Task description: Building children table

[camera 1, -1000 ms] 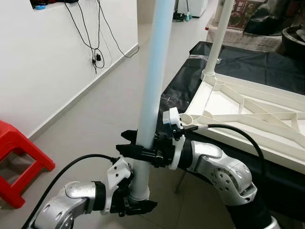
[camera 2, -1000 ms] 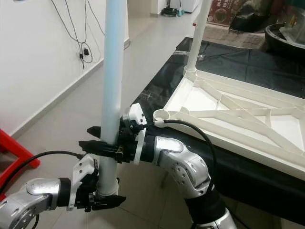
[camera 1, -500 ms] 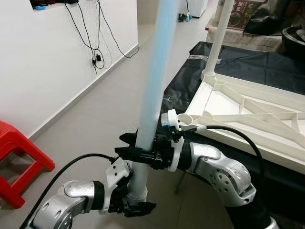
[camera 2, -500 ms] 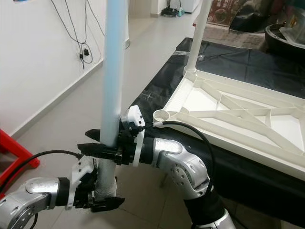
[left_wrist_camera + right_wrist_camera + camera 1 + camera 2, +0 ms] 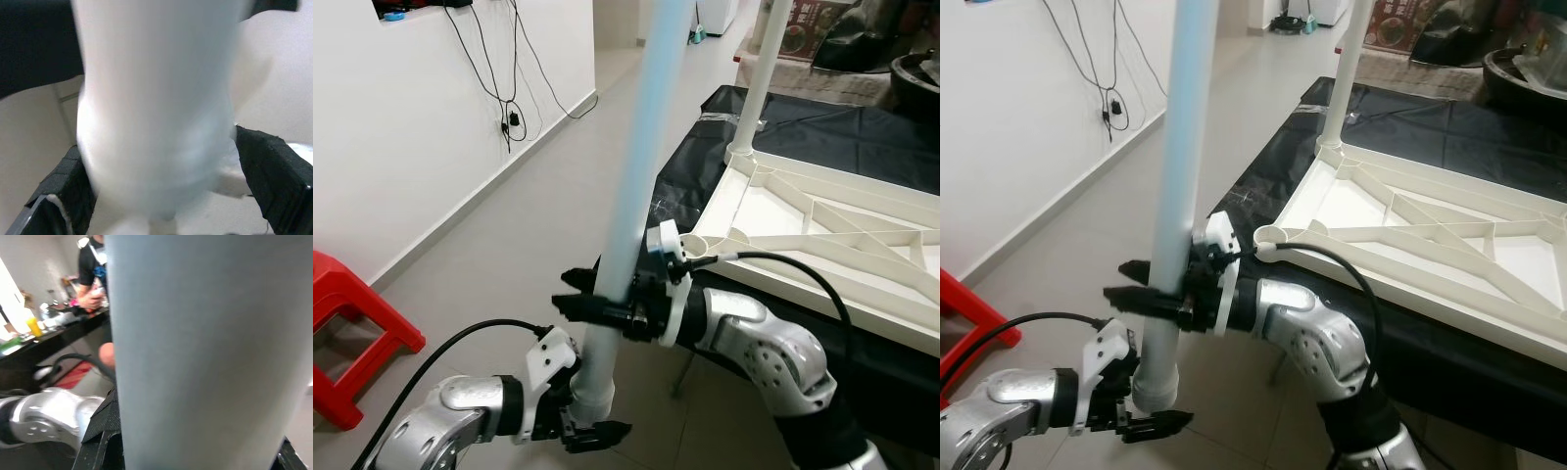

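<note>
Above a pale tiled floor (image 5: 509,245), at lower centre, the left tool (image 5: 585,431) is open around the pale blue leg (image 5: 631,196) at its base; just above, the right tool (image 5: 592,304) clamps it. Behind, right of frame, the upturned white table frame (image 5: 822,225) lies on the black-covered tabletop (image 5: 842,127).

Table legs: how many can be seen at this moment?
2. One pale blue leg is held upright by the right claw, the left open around its lower end. One white leg stands in the tabletop's far corner socket. Others may be out of frame.
</note>
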You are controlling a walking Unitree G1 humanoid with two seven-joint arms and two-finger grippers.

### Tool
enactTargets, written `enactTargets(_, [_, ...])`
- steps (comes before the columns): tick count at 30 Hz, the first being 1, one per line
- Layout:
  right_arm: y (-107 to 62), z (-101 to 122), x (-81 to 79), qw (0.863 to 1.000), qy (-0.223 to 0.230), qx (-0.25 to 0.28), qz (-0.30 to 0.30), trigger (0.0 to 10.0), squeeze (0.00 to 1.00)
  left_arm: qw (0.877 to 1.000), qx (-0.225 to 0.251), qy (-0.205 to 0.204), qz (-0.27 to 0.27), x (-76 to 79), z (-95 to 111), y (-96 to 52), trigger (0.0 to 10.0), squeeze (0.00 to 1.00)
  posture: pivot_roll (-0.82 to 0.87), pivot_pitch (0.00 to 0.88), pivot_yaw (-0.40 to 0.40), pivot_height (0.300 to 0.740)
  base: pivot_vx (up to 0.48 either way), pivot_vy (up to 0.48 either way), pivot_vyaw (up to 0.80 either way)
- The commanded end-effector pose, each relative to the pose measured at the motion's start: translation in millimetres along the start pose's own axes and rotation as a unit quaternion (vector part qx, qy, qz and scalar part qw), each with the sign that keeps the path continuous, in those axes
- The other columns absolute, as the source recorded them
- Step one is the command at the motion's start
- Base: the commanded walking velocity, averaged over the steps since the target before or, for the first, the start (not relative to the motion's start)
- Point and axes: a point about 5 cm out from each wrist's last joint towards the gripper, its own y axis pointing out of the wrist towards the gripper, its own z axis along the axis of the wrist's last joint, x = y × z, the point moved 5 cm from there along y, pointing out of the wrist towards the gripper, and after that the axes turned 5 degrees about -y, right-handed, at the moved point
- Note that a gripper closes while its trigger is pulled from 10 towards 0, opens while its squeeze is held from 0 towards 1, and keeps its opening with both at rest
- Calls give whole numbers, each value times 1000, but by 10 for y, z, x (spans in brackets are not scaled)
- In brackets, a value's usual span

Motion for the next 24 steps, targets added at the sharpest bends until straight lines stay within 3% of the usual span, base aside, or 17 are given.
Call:
enactTargets(1, [-102,213,163,998,-46,28,-44,0,0,999,-25,-14,-16,86,-179,10,10000,0,102,75,-8,740,0,0,0])
enactTargets(6, [-204,295,297,995,-62,34,-76,0,0,999,-11,-8,45,-65,-248,-45,10000,0,102,70,-11,740,0,0,0])
enactTargets(8, [-316,388,464,986,-88,49,-135,0,0,991,41,13,124,-249,-104,-72,10000,0,102,67,-10,740,0,0,0])
enactTargets(10, [-353,423,521,982,-94,56,-156,0,0,987,60,17,148,-301,-39,-82,10000,0,103,66,-11,740,0,0,0])
enactTargets(11, [-425,499,658,968,-107,75,-212,0,0,977,88,26,190,-383,75,-87,10000,0,102,64,-11,740,0,0,0])
enactTargets(12, [-425,499,658,968,-107,75,-212,0,0,977,88,26,190,-383,75,-87,10000,0,102,64,-11,740,0,0,0])
enactTargets(13, [-521,570,824,945,-130,86,-286,3137,0,964,114,37,236,-459,200,-94,10000,0,103,66,-13,740,0,0,0])
enactTargets(15, [-521,570,824,945,-130,86,-286,3137,0,964,114,37,236,-459,200,-94,10000,0,103,66,-13,740,0,0,0])
enactTargets(16, [-639,641,969,916,-146,100,-359,7333,0,951,140,41,274,-515,313,-103,10000,0,100,66,-11,740,0,0,0])
enactTargets(17, [-787,689,1088,881,-163,109,-430,10000,0,935,164,50,309,-547,432,-109,10000,0,98,65,-15,740,0,0,0])
enactTargets(18, [-787,689,1088,881,-163,109,-430,10000,0,935,164,50,309,-547,432,-109,10000,0,98,65,-15,740,0,0,0])
enactTargets(19, [-932,705,1161,848,-173,115,-487,10000,0,923,188,48,333,-555,529,-105,10000,0,103,69,-19,740,0,0,0])
enactTargets(20, [-1022,706,1195,827,-179,119,-519,10000,0,915,203,47,347,-557,583,-101,10000,0,103,69,-19,740,0,0,0])
enactTargets(21, [-1022,706,1195,827,-179,119,-519,10000,0,915,203,47,347,-557,583,-101,10000,0,103,69,-19,740,0,0,0])
enactTargets(22, [-1063,674,1201,816,-187,115,-535,10000,0,900,220,48,373,-581,650,-118,10000,0,104,71,-23,740,0,0,0])
enactTargets(24, [-1049,619,1155,813,-185,117,-539,10000,0,891,233,44,387,-583,711,-133,10000,0,106,75,-24,740,0,0,-456])
